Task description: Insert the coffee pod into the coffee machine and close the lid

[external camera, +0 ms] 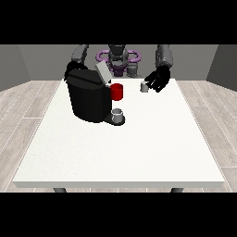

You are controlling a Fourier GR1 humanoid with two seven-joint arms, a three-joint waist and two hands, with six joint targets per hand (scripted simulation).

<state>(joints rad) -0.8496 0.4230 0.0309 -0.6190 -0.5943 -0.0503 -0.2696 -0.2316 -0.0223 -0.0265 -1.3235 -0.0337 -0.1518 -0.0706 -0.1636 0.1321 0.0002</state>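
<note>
A black coffee machine stands on the left half of the white table, its grey lid tilted up and open. A small grey cup sits on its front tray. The small grey coffee pod is held just above the far part of the table, with the hand at the view's right curled around it. The hand at the view's left rests behind the machine's top and is mostly hidden by it.
A red pod holder is built into the right side of the machine, under the open lid. The table's near half and right side hold nothing else. Wooden floor surrounds the table.
</note>
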